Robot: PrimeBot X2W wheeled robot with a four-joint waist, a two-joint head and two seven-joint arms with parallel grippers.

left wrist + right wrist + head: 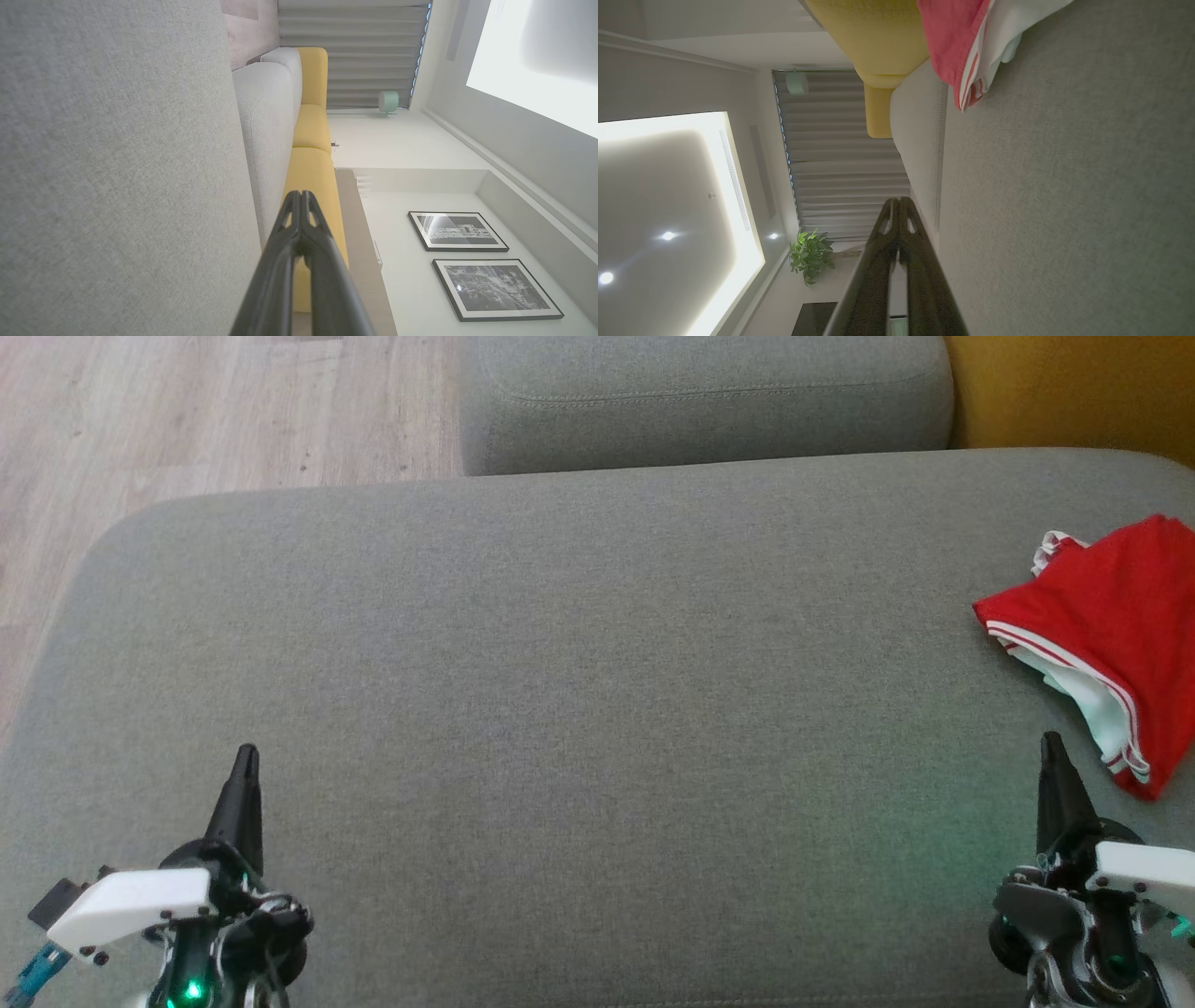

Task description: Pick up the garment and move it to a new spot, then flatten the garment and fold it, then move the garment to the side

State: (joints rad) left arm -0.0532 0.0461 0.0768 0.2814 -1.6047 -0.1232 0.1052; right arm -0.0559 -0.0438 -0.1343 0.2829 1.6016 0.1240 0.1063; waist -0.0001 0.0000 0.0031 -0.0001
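My left gripper (245, 754) sat at the near left of the grey sofa seat (579, 644), its two dark fingers pressed together and holding nothing. My right gripper (1052, 743) sat at the near right, clenched in the same way and also empty. The garment (1111, 625), red with white stripes and a white lining, lay folded at the far right of the seat, just beyond my right gripper's fingertips and apart from them. A grey back cushion (700, 401) stood at the far side, with a yellow cushion (1074, 387) to its right and wooden floor (215, 411) to its left.
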